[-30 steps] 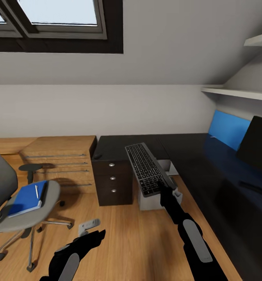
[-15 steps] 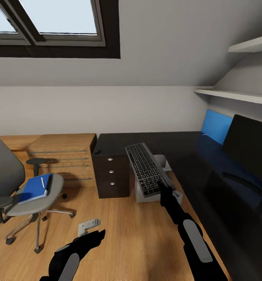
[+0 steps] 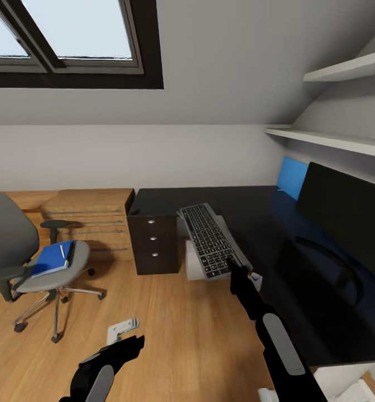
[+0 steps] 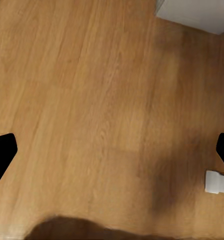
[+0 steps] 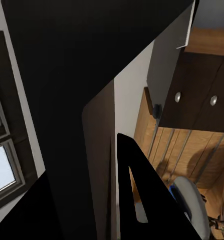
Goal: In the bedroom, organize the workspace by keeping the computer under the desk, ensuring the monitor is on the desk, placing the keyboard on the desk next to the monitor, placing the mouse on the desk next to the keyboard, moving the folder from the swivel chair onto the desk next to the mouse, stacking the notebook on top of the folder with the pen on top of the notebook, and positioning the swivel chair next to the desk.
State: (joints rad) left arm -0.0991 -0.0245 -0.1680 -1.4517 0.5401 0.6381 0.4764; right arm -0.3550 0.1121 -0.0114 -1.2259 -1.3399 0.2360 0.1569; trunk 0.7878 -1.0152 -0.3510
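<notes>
The right fingers (image 3: 231, 266) grip the flat grey keyboard (image 3: 209, 239); the left fingers (image 4: 112, 155) are open. Keep it level, lay it near the black monitor (image 3: 346, 209) on the dark tabletop (image 3: 254, 223).

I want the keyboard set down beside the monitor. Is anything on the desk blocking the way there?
Nothing visible does. The right claw holds the keyboard off the desk's near edge, and the dark desk surface between it and the monitor looks bare, though it is dark and hard to read.
</notes>
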